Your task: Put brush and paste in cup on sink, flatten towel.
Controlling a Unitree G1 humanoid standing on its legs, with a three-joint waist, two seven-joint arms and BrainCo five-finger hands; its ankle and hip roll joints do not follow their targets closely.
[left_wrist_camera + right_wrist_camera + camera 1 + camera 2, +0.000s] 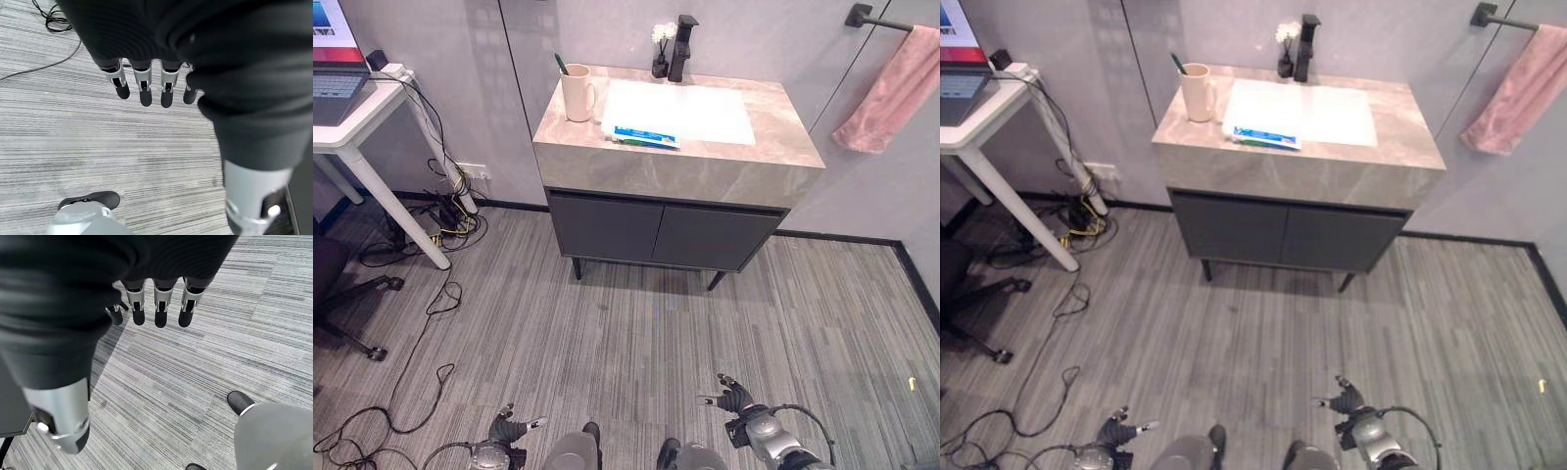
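The two eye views looked down from head height, well back from the bench point(677, 162), facing the wall behind it. They sat side by side and shared nearly the whole scene: the bench top, its dark cabinet point(661, 233) and the grey floor point(636, 333) in front. Each wrist view looked along its own hand, the left hand point(142, 83) and the right hand point(156, 308), from very close, straight down at that floor.

Silver, dark-tipped robot hand point(146, 85) fingers
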